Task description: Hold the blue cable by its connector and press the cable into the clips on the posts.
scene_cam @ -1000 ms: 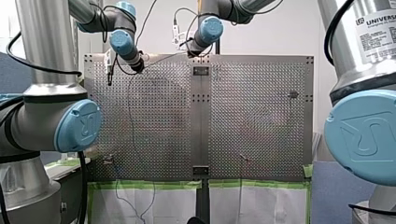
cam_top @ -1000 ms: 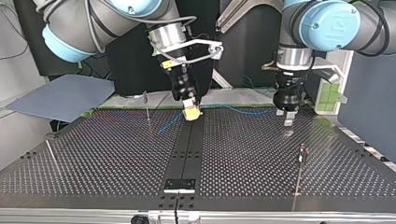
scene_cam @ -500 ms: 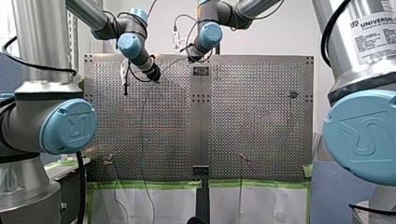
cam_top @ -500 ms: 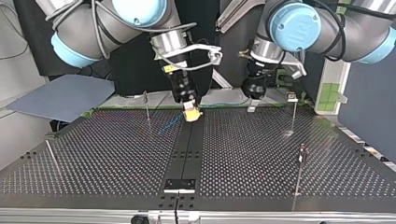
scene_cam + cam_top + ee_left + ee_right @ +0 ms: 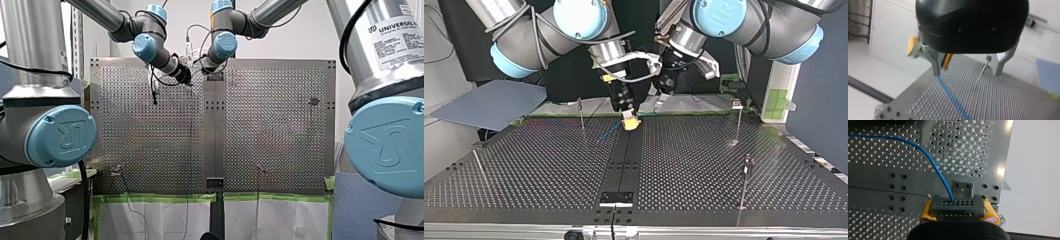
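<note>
in the top view only a short run of the blue cable (image 5: 605, 135) shows, left of centre, beside a thin post (image 5: 581, 114); the clips are too small to make out. at upper middle my right gripper (image 5: 630, 122), yellow-padded, clamps the grey connector (image 5: 957, 206) over the table (image 5: 534, 165). my left gripper (image 5: 967, 72) hovers just right of it, metal fingers spread wide, nothing between. at the front view's upper right a label (image 5: 397, 25) reads "universal".
</note>
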`<state>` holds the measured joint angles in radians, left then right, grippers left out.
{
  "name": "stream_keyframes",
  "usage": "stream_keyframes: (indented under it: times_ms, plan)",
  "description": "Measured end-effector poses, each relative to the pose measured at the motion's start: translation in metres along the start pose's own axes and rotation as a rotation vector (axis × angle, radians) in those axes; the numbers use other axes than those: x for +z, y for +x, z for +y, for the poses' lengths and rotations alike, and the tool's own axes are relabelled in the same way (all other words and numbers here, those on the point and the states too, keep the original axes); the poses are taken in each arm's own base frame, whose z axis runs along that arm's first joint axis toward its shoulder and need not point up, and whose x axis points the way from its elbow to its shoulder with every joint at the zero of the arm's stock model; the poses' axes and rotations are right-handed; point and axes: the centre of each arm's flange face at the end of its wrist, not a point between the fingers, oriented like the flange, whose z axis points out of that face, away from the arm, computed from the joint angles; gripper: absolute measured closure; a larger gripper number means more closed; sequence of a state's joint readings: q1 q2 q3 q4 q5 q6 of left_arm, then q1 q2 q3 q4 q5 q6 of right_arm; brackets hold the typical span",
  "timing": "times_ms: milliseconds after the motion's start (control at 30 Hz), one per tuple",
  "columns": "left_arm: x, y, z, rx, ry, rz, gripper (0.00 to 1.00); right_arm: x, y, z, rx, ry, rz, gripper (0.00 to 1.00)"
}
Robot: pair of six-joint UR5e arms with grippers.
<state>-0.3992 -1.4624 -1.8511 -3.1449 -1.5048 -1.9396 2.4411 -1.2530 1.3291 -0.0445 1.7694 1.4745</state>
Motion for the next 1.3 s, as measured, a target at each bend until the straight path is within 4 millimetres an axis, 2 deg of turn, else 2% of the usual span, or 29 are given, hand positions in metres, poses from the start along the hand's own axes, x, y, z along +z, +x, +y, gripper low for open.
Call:
stream_keyframes:
  times_ms: [167, 400, 867, 1300]
  plan:
    - [0.006, 0.01, -0.002, -0.044, 0.035, 0.039, 0.0, 0.0, 0.0, 0.0, 0.0, 0.002, 0.0, 1.0]
    - [0.021, 0.025, 0.01, -0.116, 0.025, 0.091, 0.0, 0.0, 0.0, 0.0, 0.0, 0.002, 0.0, 1.0]
    - [0.035, 0.007, 0.05, -0.259, -0.034, 0.033, 0.0, 0.0, 0.0, 0.0, 0.0, 0.002, 0.002, 1.0]
    - [0.047, -0.003, 0.045, -0.354, 0.099, -0.014, 0.0, 0.0, 0.0, -0.001, 0.001, 0.003, 0.005, 1.0]
